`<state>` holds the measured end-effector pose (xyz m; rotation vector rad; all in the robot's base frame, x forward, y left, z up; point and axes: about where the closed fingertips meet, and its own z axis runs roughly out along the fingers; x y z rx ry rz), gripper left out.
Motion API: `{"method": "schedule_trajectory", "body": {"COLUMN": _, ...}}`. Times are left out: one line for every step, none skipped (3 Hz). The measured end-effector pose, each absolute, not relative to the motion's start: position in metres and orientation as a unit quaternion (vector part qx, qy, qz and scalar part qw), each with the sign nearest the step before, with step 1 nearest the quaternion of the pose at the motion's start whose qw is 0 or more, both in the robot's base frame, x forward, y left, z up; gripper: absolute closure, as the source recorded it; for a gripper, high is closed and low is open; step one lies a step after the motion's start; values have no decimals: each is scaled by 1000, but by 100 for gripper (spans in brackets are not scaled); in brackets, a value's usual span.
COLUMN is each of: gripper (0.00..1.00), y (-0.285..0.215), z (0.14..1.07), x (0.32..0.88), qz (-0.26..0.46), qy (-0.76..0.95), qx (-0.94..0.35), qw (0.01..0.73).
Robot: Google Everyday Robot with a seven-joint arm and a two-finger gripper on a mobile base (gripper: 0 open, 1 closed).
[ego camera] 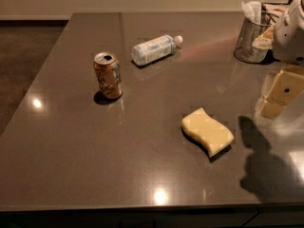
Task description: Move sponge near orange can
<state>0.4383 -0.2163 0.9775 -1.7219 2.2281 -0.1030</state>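
Note:
The pale yellow sponge (207, 131) lies flat on the dark grey table (95, 165), right of centre. The orange can (108, 75) stands upright to the left and further back, its silver top open, well apart from the sponge. My gripper (277, 97) hangs above the table at the right edge of the view, to the right of the sponge and a little behind it. It holds nothing and does not touch the sponge. Its shadow falls on the table to the right of the sponge.
A clear plastic bottle (155, 49) with a white label lies on its side behind the can. A wire mesh holder (251, 39) with napkins stands at the back right, next to the white arm body (294, 30). The table's left edge drops to the floor.

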Motion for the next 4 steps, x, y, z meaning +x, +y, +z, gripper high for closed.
{"method": "schedule_trajectory", "body": {"gripper": 0, "y": -216, "z": 978, "x": 438, "qz": -36, "qy": 780, "qx": -603, "qw": 161}}
{"method": "schedule_trajectory", "body": {"gripper": 0, "y": -206, "z": 966, "x": 448, "qz": -10, "qy": 794, "qx": -588, "qw": 154}}
{"method": "schedule_trajectory", "body": {"gripper": 0, "y": -189, "z": 938, "x": 454, "qz": 44, "qy": 814, "qx": -560, "qw": 150}}
{"method": "schedule_trajectory", "body": {"gripper": 0, "y": -162, "z": 918, "x": 446, "qz": 95, "qy": 818, "qx": -543, "qw": 166}}
